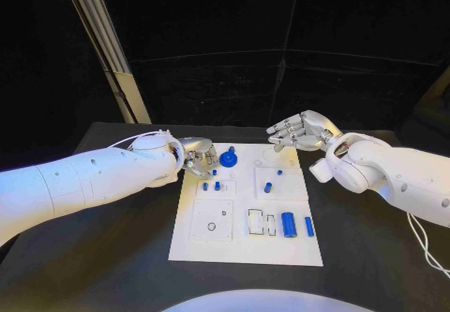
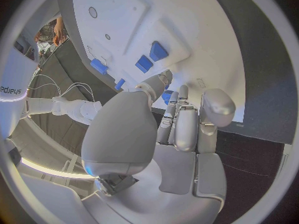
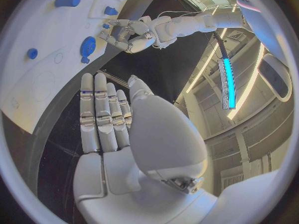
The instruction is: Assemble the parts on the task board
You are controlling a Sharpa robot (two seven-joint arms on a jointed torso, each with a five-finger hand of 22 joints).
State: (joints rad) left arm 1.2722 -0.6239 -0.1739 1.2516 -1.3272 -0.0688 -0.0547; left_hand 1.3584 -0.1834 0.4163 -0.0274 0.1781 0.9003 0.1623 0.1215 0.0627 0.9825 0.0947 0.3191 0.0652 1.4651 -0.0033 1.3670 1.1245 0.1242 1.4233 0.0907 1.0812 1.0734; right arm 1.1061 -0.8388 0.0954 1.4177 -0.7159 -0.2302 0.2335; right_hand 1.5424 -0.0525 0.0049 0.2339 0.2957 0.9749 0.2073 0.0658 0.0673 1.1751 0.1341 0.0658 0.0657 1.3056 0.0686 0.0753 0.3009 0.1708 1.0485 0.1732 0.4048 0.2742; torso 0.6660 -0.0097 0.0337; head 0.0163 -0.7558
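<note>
The white task board (image 1: pixel 246 244) lies mid-table. A blue gear (image 1: pixel 229 158) sits near its far edge, with small blue pegs (image 1: pixel 268 188) in the middle and two blue cylinders (image 1: pixel 289 224) nearer me. My left hand (image 1: pixel 197 160) is at the board's far left edge, fingers curled down beside the gear. A small blue part (image 1: pixel 214 172) sits right at its fingertips. In the left wrist view a bit of blue (image 2: pixel 167 96) shows between thumb and finger; I cannot tell if it is pinched. My right hand (image 1: pixel 300 132) hovers over the far right corner, fingers apart, holding nothing.
The board has empty recesses: a square plate with a hole (image 1: pixel 212 225) at the near left and rectangular slots (image 1: pixel 258 222) beside the cylinders. Black table (image 1: pixel 103 260) surrounds the board. A pale slanted post (image 1: pixel 112 58) stands at the back left.
</note>
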